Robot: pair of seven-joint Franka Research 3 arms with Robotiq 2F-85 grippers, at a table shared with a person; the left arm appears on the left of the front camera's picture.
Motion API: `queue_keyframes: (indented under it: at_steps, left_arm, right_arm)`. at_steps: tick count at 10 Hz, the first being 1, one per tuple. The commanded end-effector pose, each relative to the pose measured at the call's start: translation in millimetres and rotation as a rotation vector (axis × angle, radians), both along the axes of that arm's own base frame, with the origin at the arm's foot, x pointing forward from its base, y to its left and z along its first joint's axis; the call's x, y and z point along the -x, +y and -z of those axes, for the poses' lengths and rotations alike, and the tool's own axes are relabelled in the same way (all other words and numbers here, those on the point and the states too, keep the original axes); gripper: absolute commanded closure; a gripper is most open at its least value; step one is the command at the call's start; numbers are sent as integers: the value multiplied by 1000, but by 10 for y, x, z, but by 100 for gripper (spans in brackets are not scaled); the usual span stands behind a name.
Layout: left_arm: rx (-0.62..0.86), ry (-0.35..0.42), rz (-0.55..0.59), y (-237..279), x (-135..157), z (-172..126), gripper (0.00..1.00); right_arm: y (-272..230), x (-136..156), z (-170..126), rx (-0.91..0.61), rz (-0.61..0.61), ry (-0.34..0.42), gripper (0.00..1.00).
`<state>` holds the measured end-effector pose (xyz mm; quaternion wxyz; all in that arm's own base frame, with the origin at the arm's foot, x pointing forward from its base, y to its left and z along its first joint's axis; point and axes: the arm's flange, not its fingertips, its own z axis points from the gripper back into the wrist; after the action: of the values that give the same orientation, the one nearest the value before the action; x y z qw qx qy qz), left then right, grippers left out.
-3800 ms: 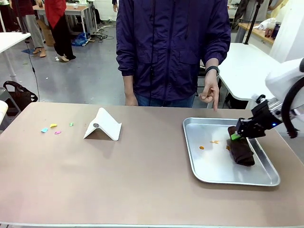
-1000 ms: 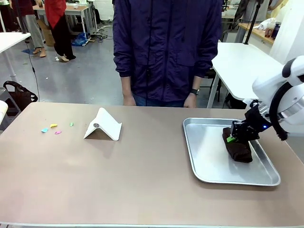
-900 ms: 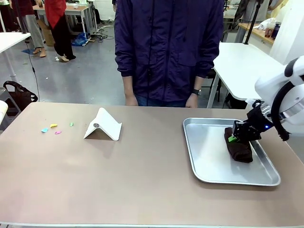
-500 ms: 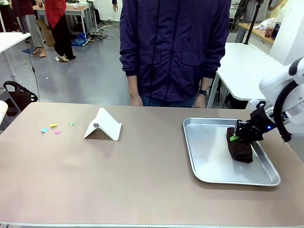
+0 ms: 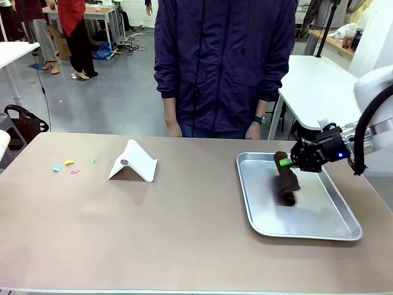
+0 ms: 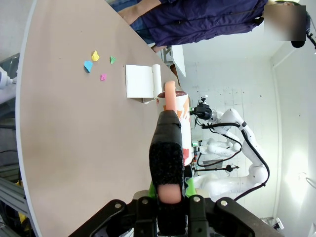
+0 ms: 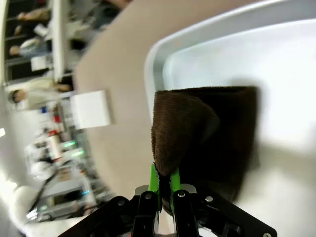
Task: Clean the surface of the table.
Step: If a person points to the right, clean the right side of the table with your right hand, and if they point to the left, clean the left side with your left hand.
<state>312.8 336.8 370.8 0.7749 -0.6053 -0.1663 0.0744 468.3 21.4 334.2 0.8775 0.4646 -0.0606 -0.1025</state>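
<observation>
The brownish table [image 5: 184, 227] carries small coloured paper scraps [image 5: 69, 166] near its far left. My right gripper [image 5: 286, 163] hovers over the silver tray [image 5: 258, 212], shut on the top of a dark brown cloth [image 5: 286, 187] that hangs from it just above the tray floor. In the right wrist view the green pads [image 7: 154, 180] pinch a fold of the cloth [image 7: 197, 133] over the tray [image 7: 276, 64]. My left gripper [image 6: 169, 118] is shut, off the table's left end, looking along the table [image 6: 74, 128] past the scraps [image 6: 94, 61].
A white folded stand [image 5: 133, 161] sits left of centre, also seen as the stand [image 6: 138, 81] in the left wrist view. A person in a dark purple jacket [image 5: 221, 61] stands at the far edge, hands down. White tables stand behind on the right.
My right gripper has lifted the brown cloth off the tray floor and carried it left, toward the tray's far-left part. The person's pointing hand has dropped.
</observation>
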Motion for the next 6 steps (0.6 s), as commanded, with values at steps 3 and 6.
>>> queue_keyframes:
  at_steps: [3,6]
  left_arm:
    - [-2,-7,7,-17,32,-22,100]
    - [-2,-7,7,-17,32,-22,100]
  right_arm:
    - [-395,192,-521,-508,57,126,91]
    - [-985,506,-750,-654,11,271,91]
